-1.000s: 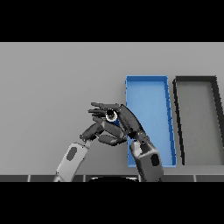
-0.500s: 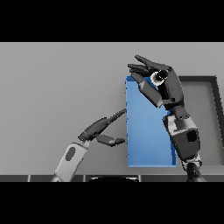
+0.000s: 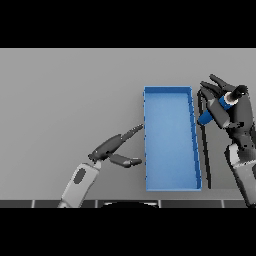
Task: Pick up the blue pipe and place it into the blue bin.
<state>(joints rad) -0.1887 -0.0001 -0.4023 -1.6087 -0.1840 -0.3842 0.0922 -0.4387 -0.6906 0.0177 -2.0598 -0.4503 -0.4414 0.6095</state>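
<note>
From the head view, the right hand [image 3: 231,111] has its fingers curled round the blue pipe [image 3: 212,111], holding it tilted above the dark bin [image 3: 205,150], just right of the blue bin [image 3: 170,140]. The left hand [image 3: 114,149], fingers straight and spread, hovers over the grey table [image 3: 65,100] beside the blue bin's left wall.

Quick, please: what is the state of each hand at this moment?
Left hand: open, fingers straight, holding nothing, beside the blue bin.
Right hand: shut on the blue pipe, to the right of the blue bin.
</note>
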